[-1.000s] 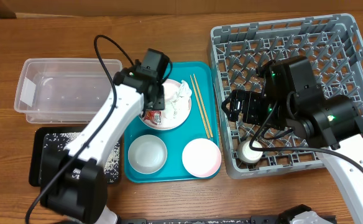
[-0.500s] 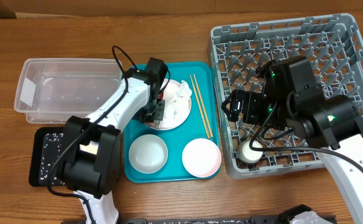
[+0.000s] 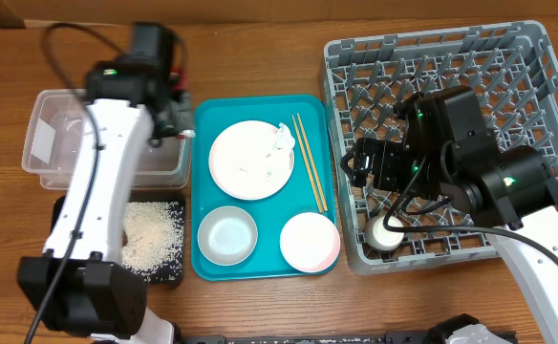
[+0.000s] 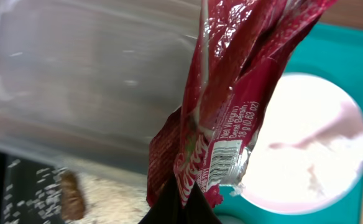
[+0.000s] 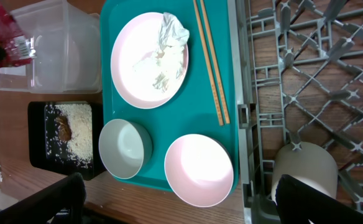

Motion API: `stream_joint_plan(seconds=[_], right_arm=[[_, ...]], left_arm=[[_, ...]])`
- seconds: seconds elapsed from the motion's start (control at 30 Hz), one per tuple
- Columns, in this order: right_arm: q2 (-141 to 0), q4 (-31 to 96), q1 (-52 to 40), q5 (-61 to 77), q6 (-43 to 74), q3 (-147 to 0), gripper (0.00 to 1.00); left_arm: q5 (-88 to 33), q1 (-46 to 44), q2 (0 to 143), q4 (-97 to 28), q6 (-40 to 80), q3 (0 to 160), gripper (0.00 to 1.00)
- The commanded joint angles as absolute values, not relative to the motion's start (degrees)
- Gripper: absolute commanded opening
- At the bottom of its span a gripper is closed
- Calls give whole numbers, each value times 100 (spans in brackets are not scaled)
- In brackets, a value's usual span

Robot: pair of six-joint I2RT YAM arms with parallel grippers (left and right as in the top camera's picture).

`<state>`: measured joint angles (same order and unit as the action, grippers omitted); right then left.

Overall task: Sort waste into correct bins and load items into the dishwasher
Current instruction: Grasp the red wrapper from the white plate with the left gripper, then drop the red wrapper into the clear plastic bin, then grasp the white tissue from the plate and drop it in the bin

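My left gripper (image 4: 183,208) is shut on a red snack wrapper (image 4: 231,93), which hangs over the right wall of the clear plastic bin (image 4: 76,81). From overhead, the left gripper (image 3: 169,107) sits at the bin's right end (image 3: 69,129). The wrapper (image 5: 7,34) also shows in the right wrist view. On the teal tray (image 3: 203,119) lie a white plate (image 3: 246,162) with a crumpled napkin (image 3: 282,137), chopsticks (image 3: 310,162), a grey bowl (image 3: 226,237) and a pink bowl (image 3: 310,239). My right gripper (image 3: 363,164) hangs open at the left edge of the grey dish rack (image 3: 537,67), holding nothing.
A black tray (image 3: 69,215) with spilled rice and a brown scrap lies in front of the clear bin. A pale cup (image 3: 386,232) rests in the rack's front left corner. Bare wooden table runs along the front edge.
My left gripper closed on the red wrapper at the plate, then swung left with it to the clear bin. The right arm has not moved.
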<state>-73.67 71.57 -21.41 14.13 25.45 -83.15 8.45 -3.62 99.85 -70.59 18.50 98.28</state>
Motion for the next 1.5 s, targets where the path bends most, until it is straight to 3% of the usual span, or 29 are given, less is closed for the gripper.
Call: stream_joint_plan(seconds=[0.0, 0.1, 0.17, 0.2, 0.43, 0.53, 0.77, 0.9, 1.07, 1.13, 1.2, 1.27, 1.3, 1.47], right_arm=[[-7376, 7142, -2165, 1358, 2550, -8396, 100], [-7376, 7135, -2165, 1358, 2550, -8396, 100], [-7376, 7122, -2165, 1358, 2547, -8396, 100], [-7376, 7124, -2165, 1358, 2547, -8396, 100], [-7376, 7135, -2165, 1358, 2530, -8396, 100], [-7376, 7144, -2165, 1356, 2528, -8396, 100], [-7376, 7142, -2165, 1356, 2530, -8396, 100], [-7376, 7142, -2165, 1356, 2528, -8396, 100], [-7376, 7144, -2165, 1358, 2528, -8396, 100], [-7376, 7150, -2165, 1358, 2528, -8396, 100], [-7376, 7181, -2165, 1358, 2528, -8396, 100], [-7376, 7216, -2165, 1356, 2530, -8396, 100], [-7376, 7223, -2165, 1356, 2528, -8396, 100], [-7376, 7205, -2165, 1356, 2528, -8396, 100]], left_arm=[[1133, 40, 10243, -7022, 2167, 9609, 4], [897, 272, 10451, -6877, 2281, 9542, 19], [659, 298, 10460, -6919, 2250, 9548, 38], [550, 298, 10422, -6973, 2252, 9581, 43], [-696, -311, 10333, -7024, 1789, 9854, 48], [-685, -923, 10392, -6761, 1181, 9749, 53], [-93, -2324, 10750, -5548, 248, 9065, 78], [106, -2670, 11161, -5137, 123, 8864, 80], [102, -2692, 11793, -5043, 165, 8864, 73], [104, -2681, 12001, -5068, 172, 8864, 64], [75, -2663, 12119, -5144, 215, 8864, 45], [60, -2655, 12108, -5277, 362, 8879, 11], [45, -2655, 12073, -5360, 423, 8917, 4], [40, -2574, 11692, -6351, 985, 9684, 4]])
